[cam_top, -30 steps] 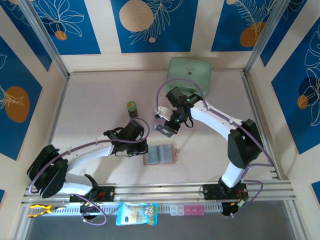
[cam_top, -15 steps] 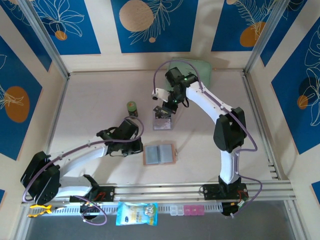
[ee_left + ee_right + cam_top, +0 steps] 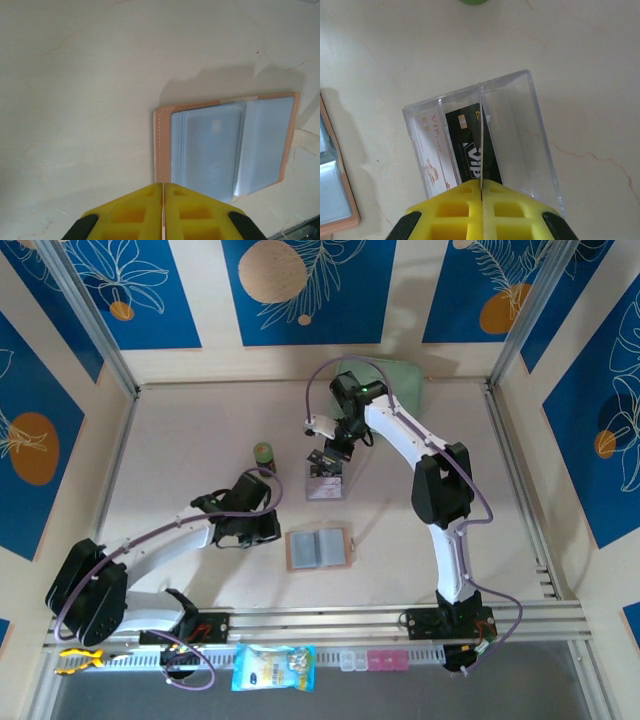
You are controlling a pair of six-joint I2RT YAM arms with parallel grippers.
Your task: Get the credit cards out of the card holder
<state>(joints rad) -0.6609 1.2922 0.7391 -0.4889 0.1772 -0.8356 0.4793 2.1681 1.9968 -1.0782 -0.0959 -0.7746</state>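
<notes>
Cards (image 3: pixel 466 144) are thin, stiff, light and slick; a dark one and a white one (image 3: pixel 432 150) lie in slots of the clear tray (image 3: pixel 520 125). The right gripper (image 3: pixel 481 186) has its fingers pressed tight together, just above the tray; a thin line runs out from between them, and I cannot tell if it is a card held on its edge or a wall of the tray. The holder (image 3: pixel 320 549) is near the tray, on the side closer to the arms; it lies open and flat on the table (image 3: pixel 75 100), pockets up. The left gripper (image 3: pixel 163 186) has its fingers pressed tight too, with nothing between them; they sit just beside one edge of the holder, and I cannot tell if they touch it. A faint chip mark shows through one pocket, so I think a card may be left inside. A flat card is hard to pick up; the best place to pinch is a short edge that sticks out of its pocket. The holder looks soft and light; it will likely slide or lift when a card is pulled, so one gripper should press it down.
</notes>
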